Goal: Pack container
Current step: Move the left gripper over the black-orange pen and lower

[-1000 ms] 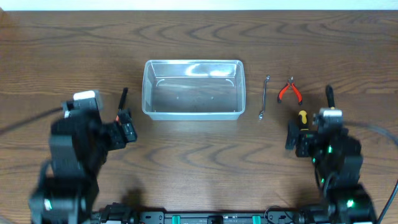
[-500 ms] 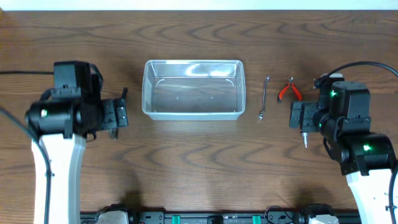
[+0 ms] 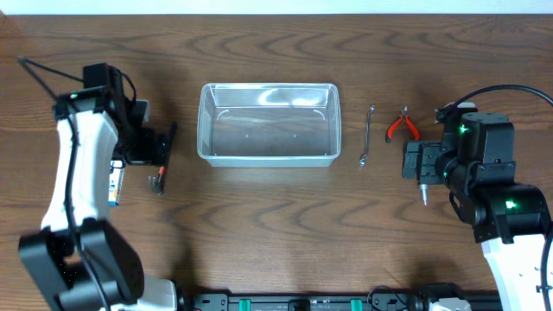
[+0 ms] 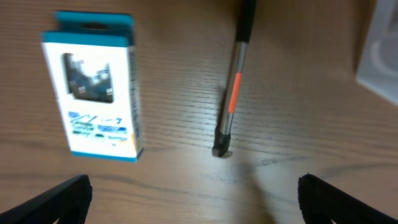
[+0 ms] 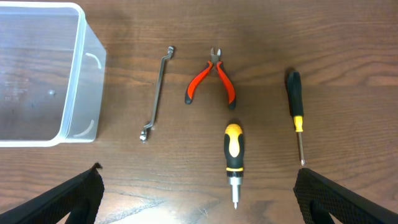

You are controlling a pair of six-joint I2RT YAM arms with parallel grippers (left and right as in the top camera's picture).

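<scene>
Container [image 3: 268,125] is set upright at the centre of the desk [image 4: 174,62]: clear plastic, nothing seen inside. Packing is judged not begun.

Left jaws are spread wide and empty, held above the desk. Below them in the left wrist view a blue-and-white card box [image 4: 93,93] is seen, with a slim rod-like tool with an orange band [image 4: 233,93] beside it but apart from it.

Right jaws are also spread, with nothing gripped, and are held over the tool group to the right of the container. The wrench [image 5: 155,93] lies nearest it, then the red-handled cutters [image 5: 214,81], the stubby yellow-and-black screwdriver [image 5: 233,158] and the slim screwdriver [image 5: 295,112]. All are laid apart from one another.

Step in hand is judged to be choice of and approach to a first pick. For the next move, one pair of jaws would need to be lowered, centred across a handle and closed. The tool would then be carried over the rim and released inside.
</scene>
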